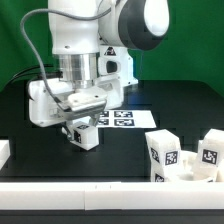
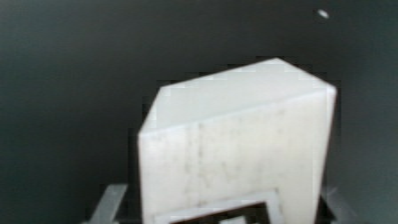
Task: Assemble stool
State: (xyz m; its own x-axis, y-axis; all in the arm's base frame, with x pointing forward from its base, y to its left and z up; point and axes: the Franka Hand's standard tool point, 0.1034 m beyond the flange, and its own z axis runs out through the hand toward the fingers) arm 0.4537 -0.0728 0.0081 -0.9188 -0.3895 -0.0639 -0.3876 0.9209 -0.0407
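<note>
The arm wears a smooth, glossy white plastic shell that catches the light; the gripped leg looks like matt white plastic, its faces faintly streaked and grainy, its tag printed in flat black and white; a leg fixed to the seat at the exterior view's right and its neighbour leg share that dull white finish; the table is matt black; the marker board is flat, white and paper-like; the backdrop looks like green cloth.

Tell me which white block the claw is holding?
The leg in the gripper, at the exterior view's left; the other two are fixed to the seat at its right.
</note>
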